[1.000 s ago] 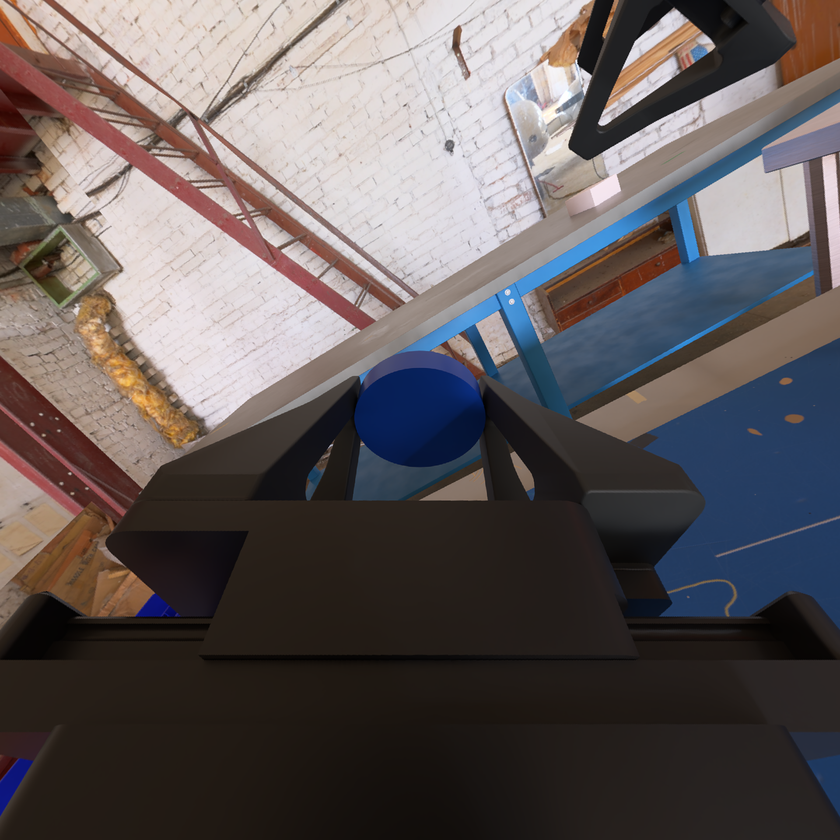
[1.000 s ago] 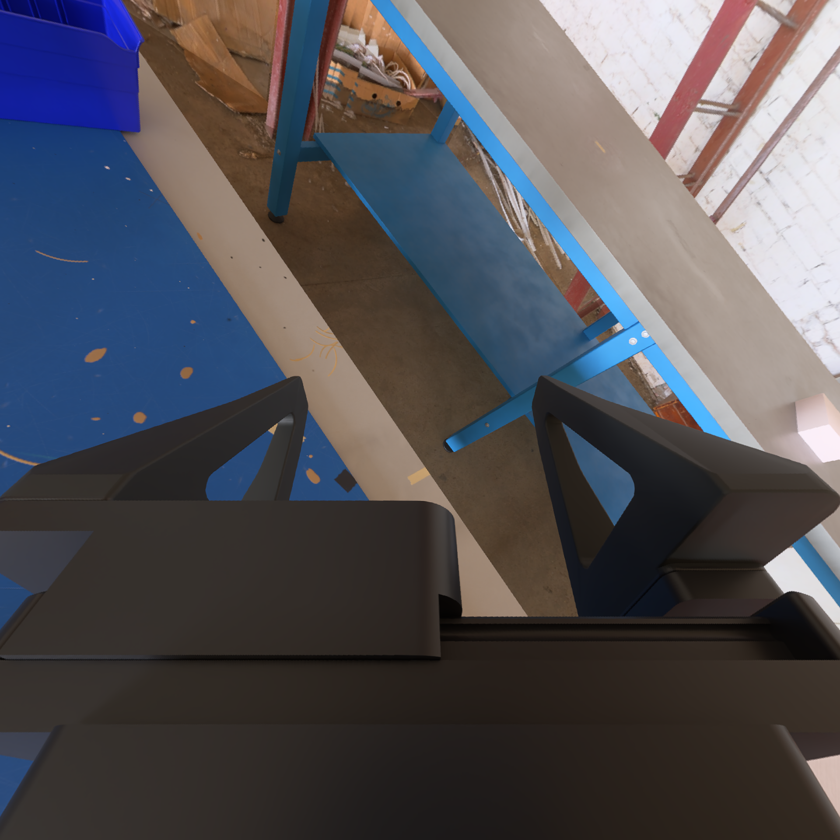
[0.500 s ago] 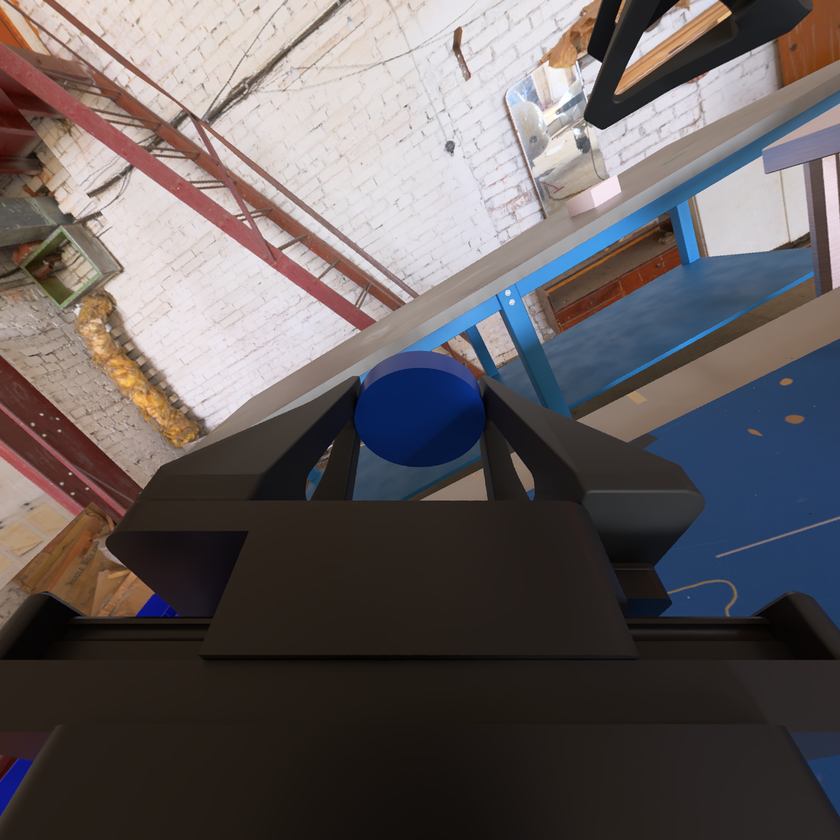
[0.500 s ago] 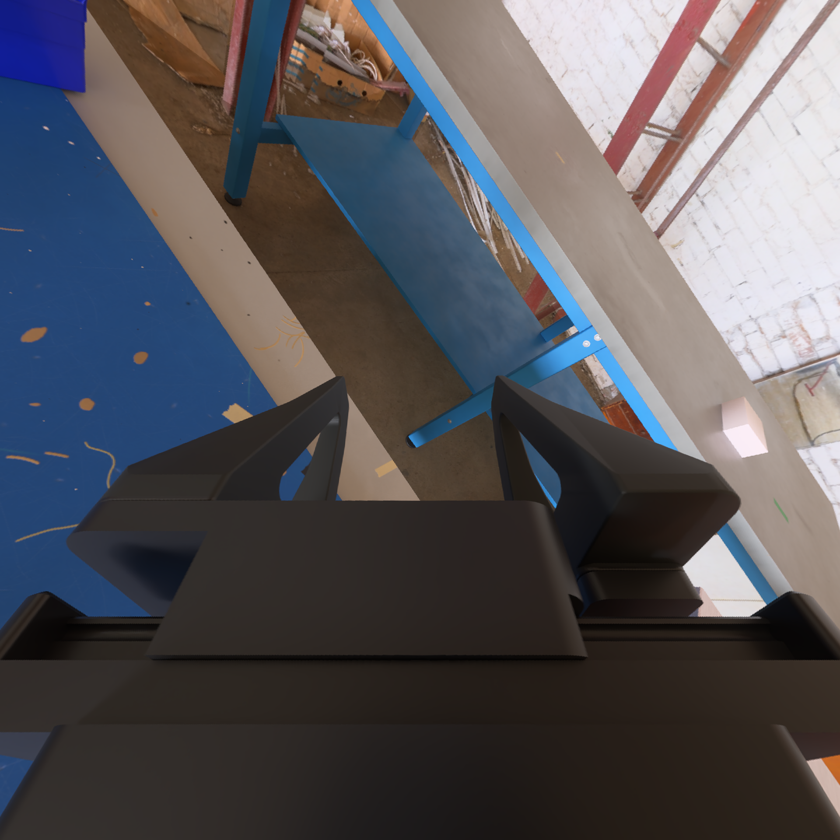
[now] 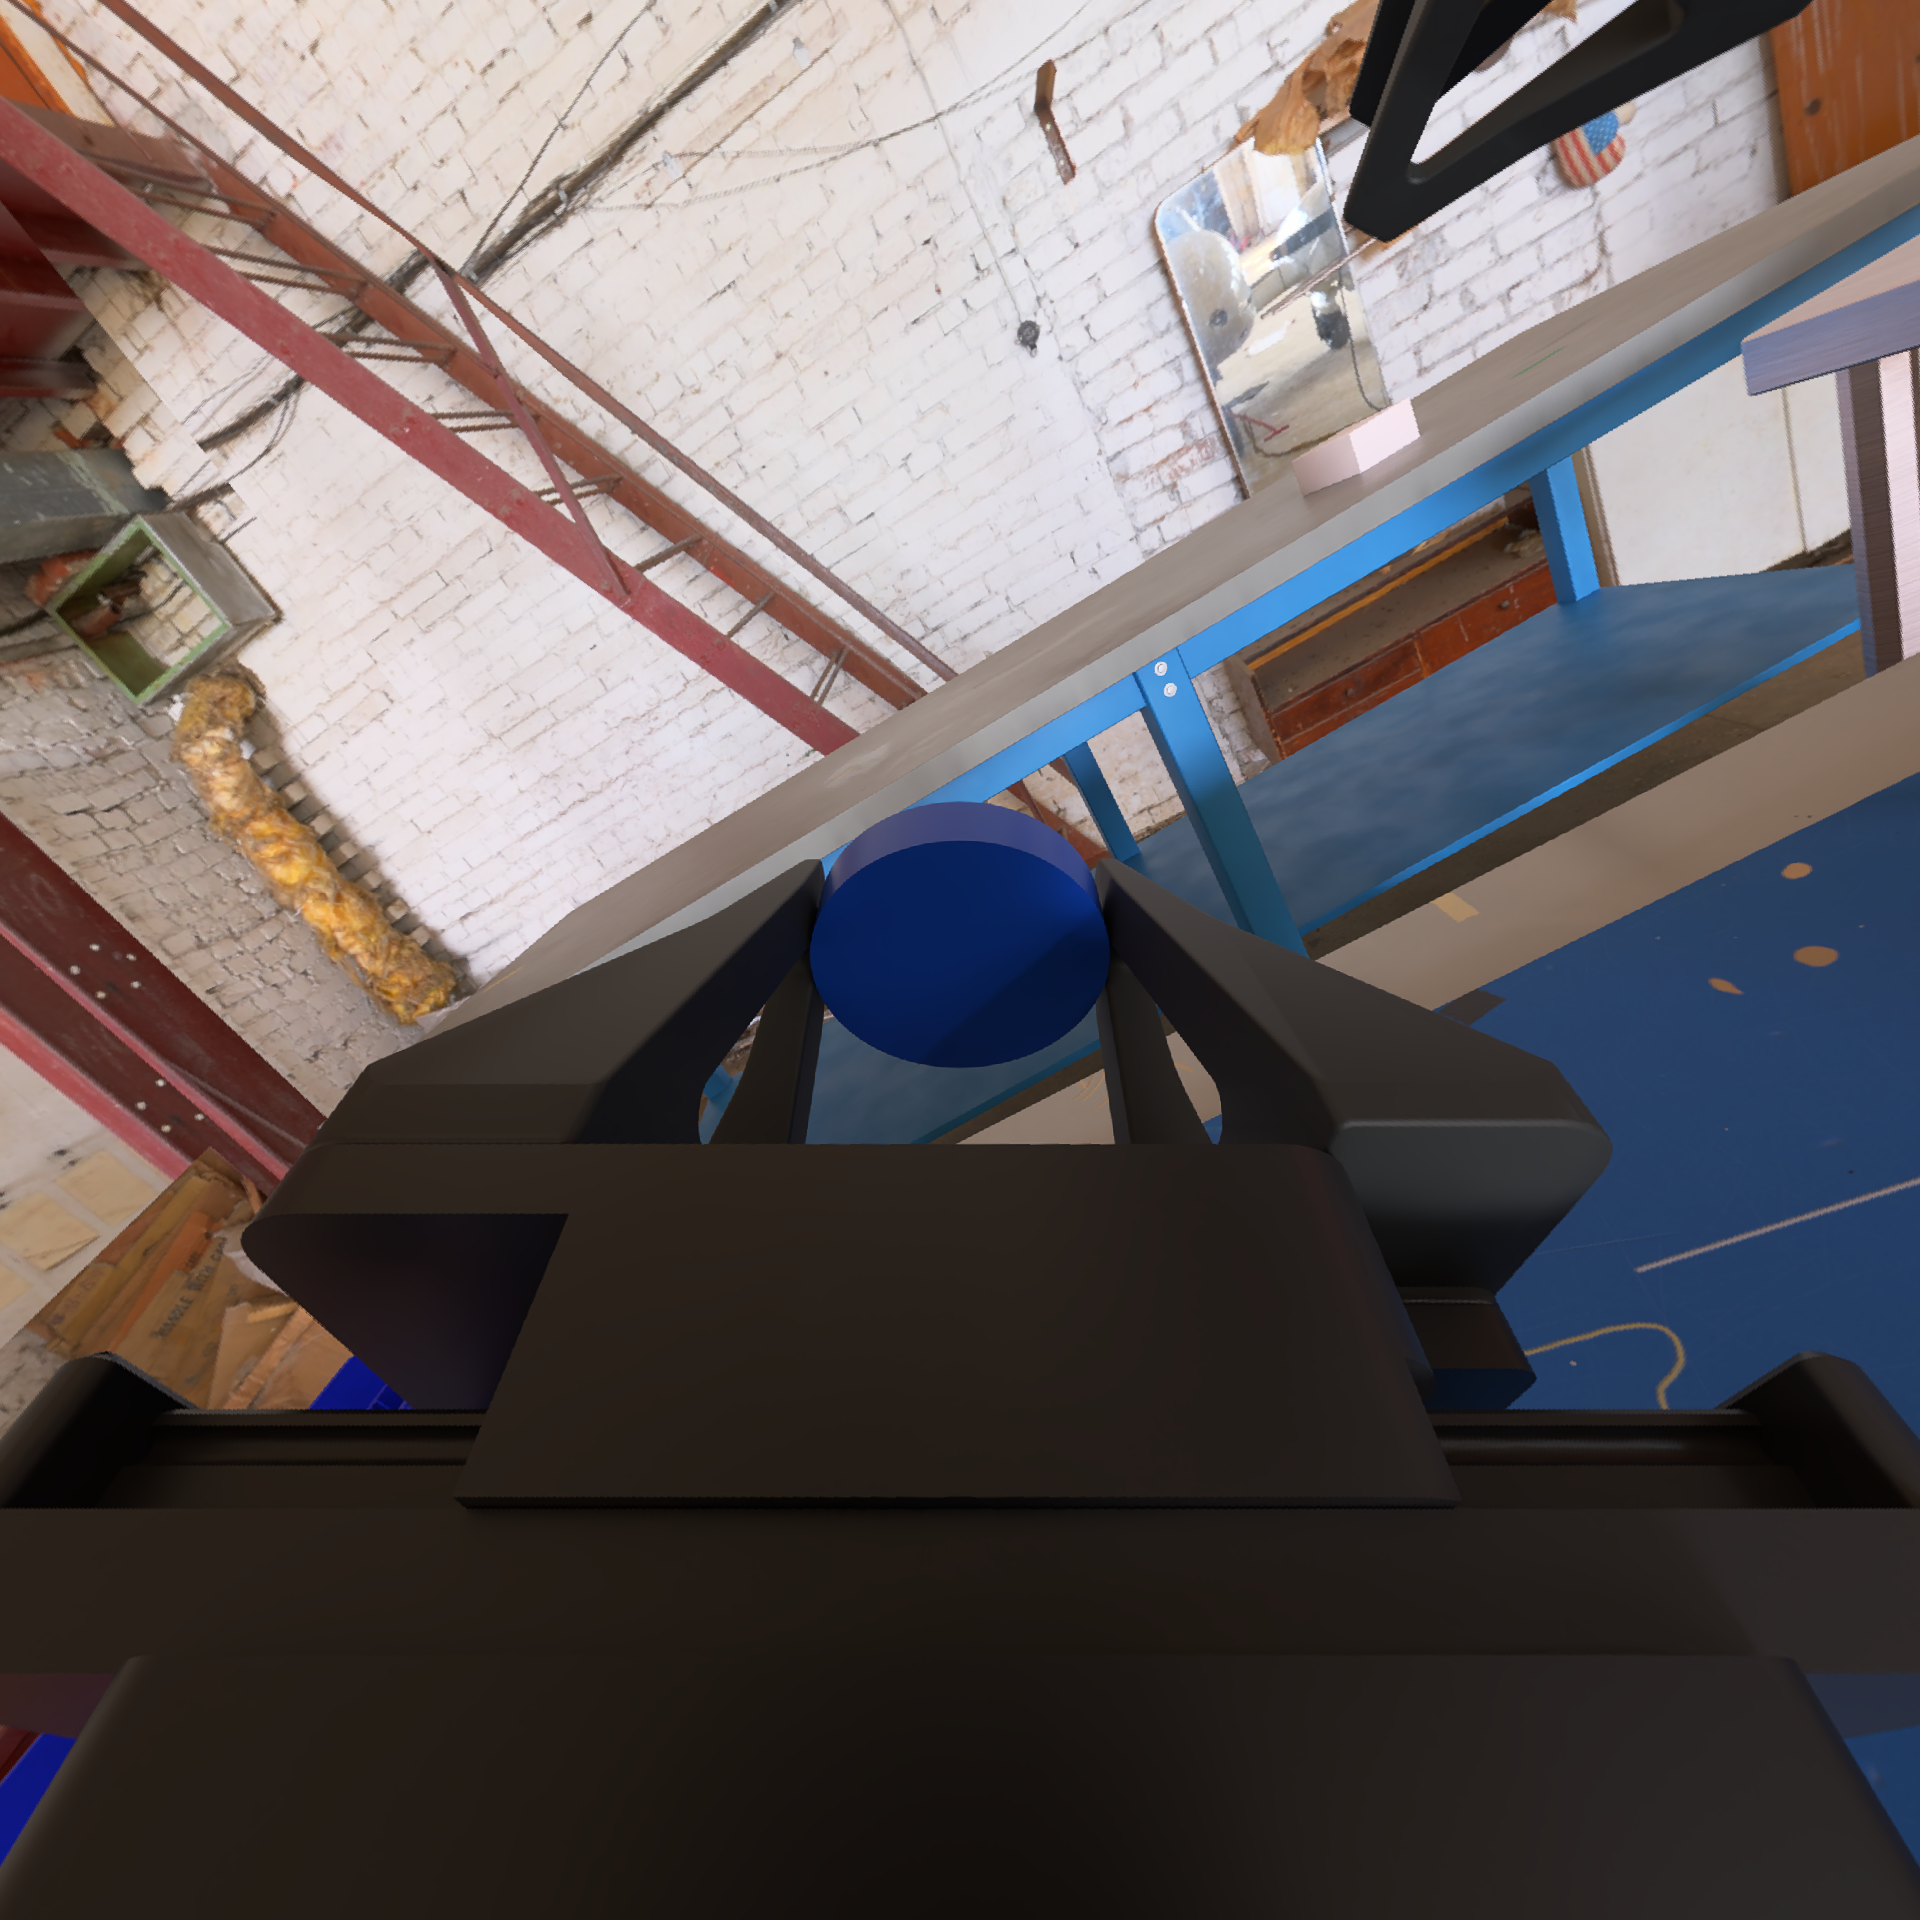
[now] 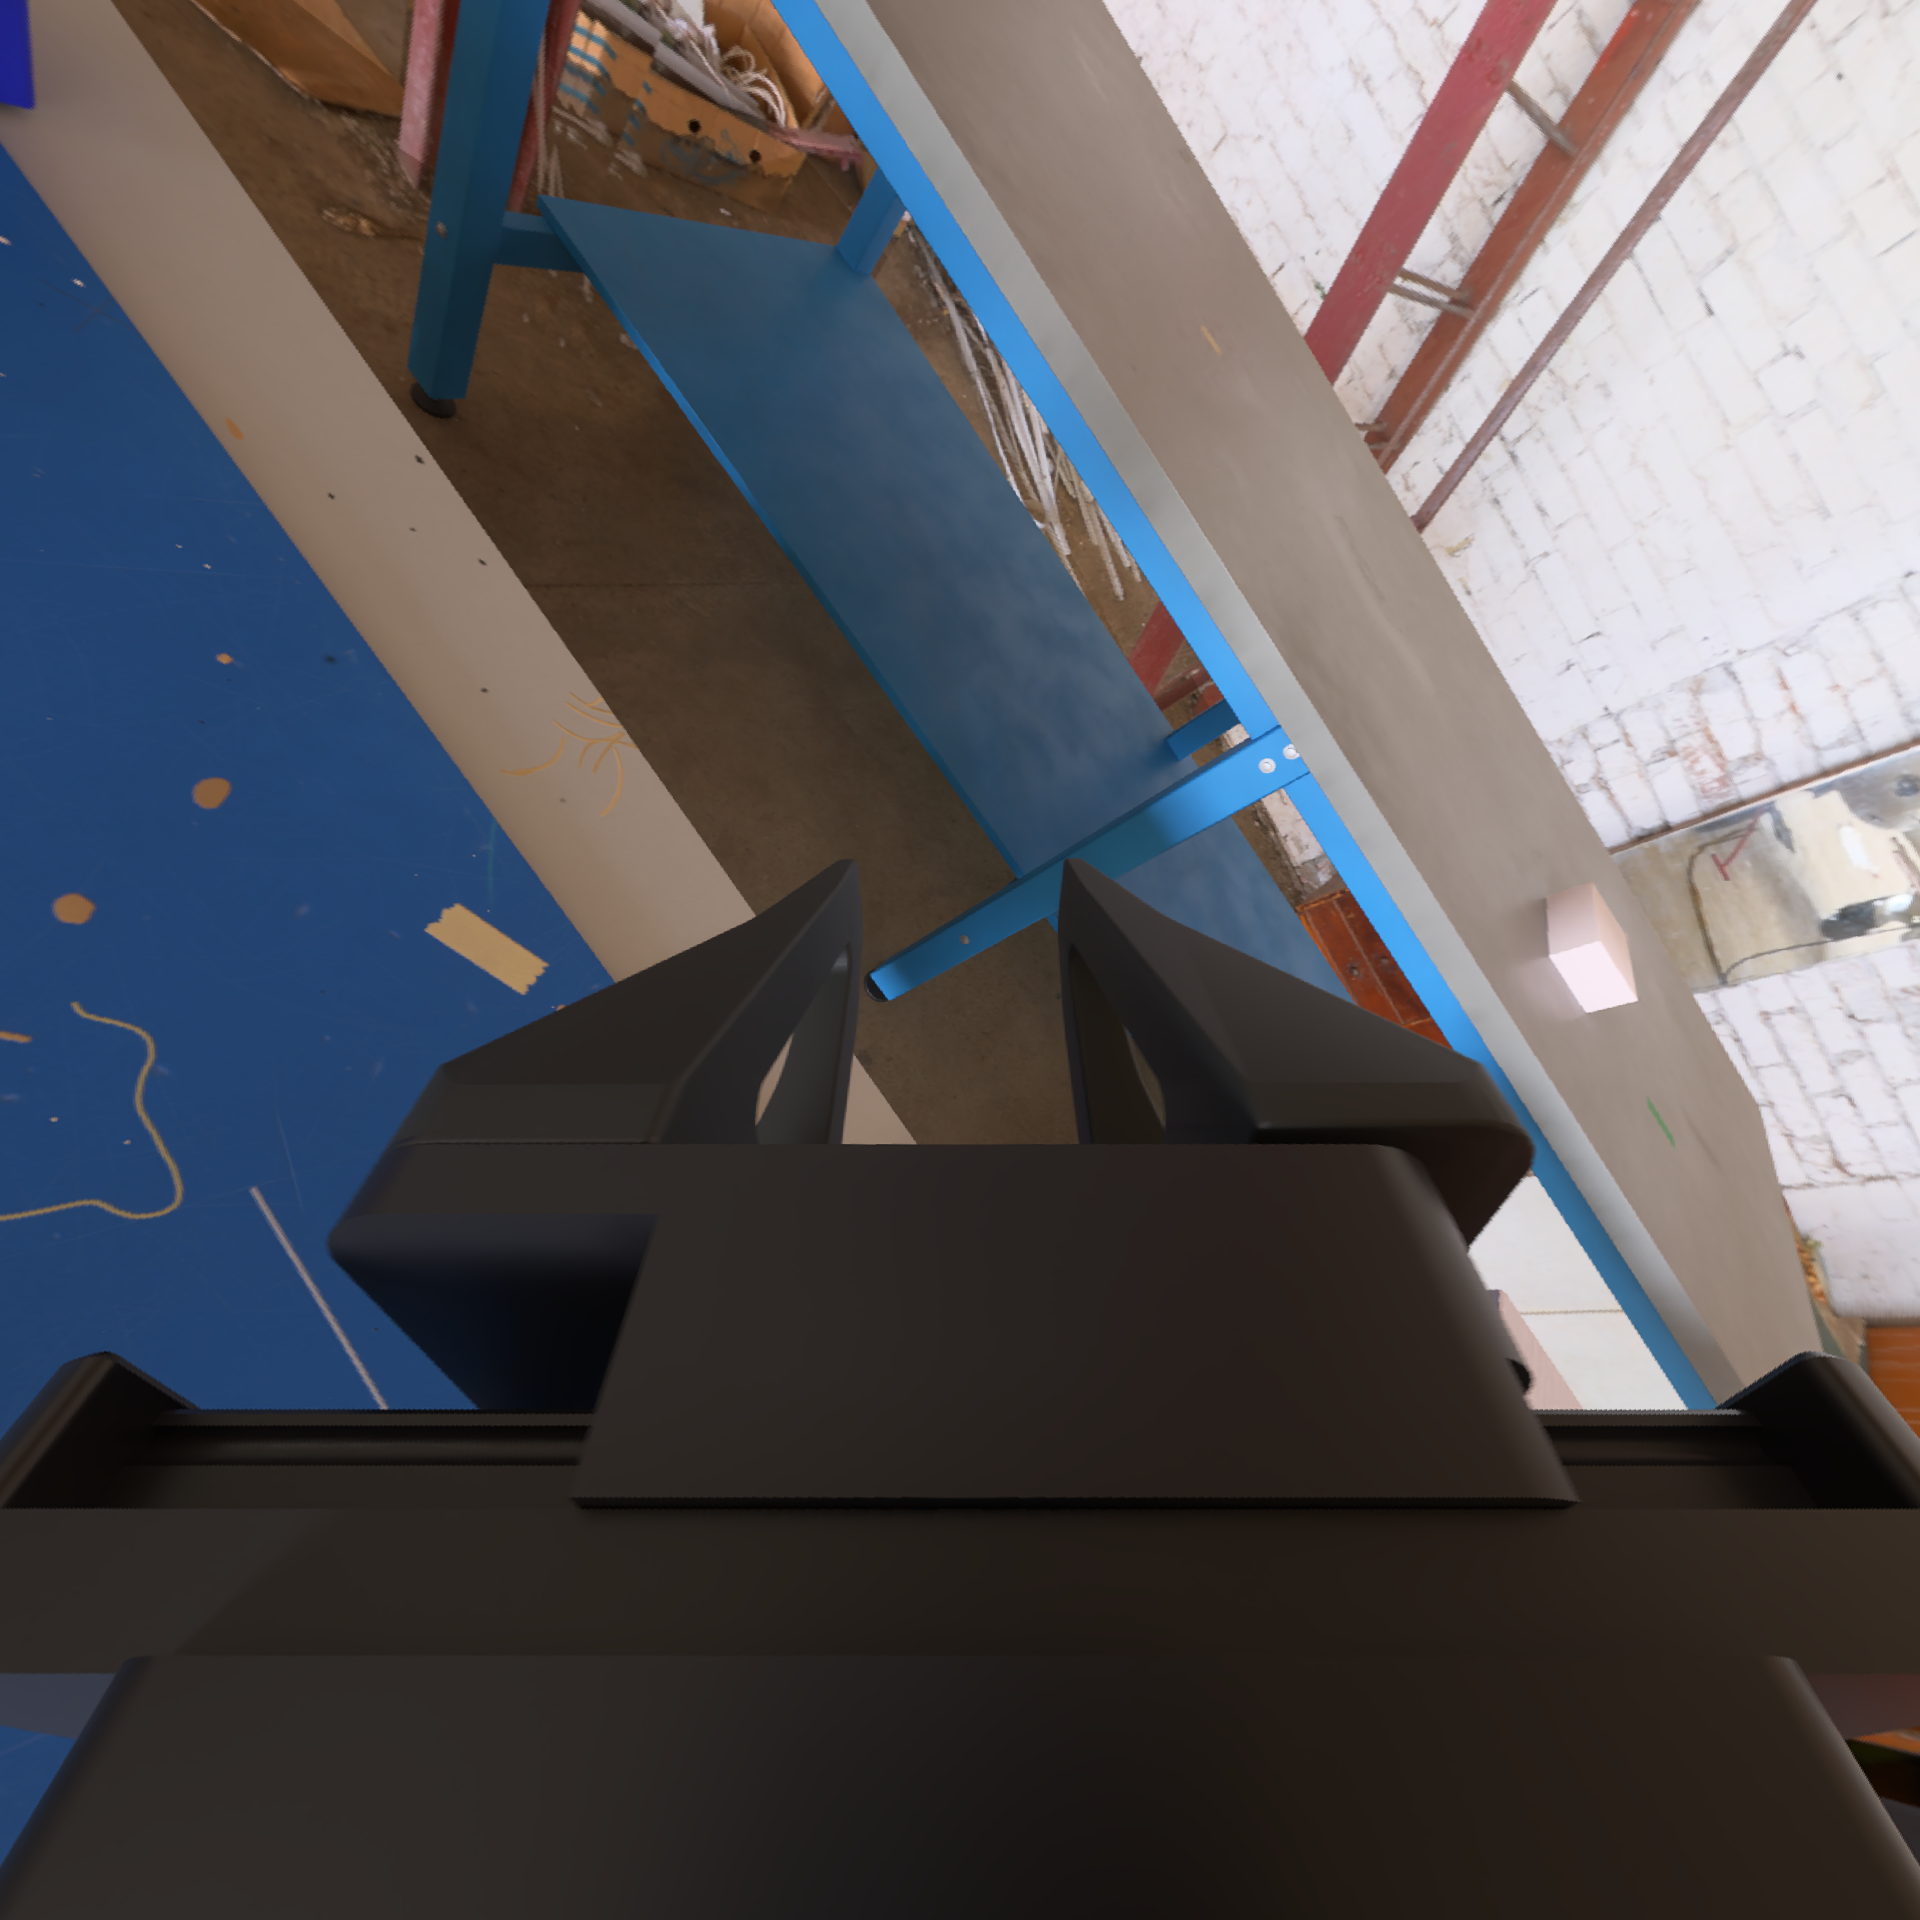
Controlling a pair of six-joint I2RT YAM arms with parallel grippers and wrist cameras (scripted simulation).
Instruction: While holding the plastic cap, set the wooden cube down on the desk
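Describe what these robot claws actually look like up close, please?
Both are matte black with no markings or visible cables. The left gripper and the right gripper each have two angular, wedge-shaped fingers with triangular cut-outs, tapering to thin tips. Behind them sits a wide, flat black block with rounded corners, riding on a straight cross rail.

A mirror [image 5: 1273, 312] leans on the white brick wall [image 5: 779, 364], red steel beams [image 5: 416, 416] crossing it.

**Bright, even light, sharp pictures**

Both views are evenly lit and in focus, with soft, faint shadows. The white brick wall [image 5: 831, 436] is brightest. Near black bodywork fills each lower half, almost featureless. Wide-angle stretching shows toward the edges.
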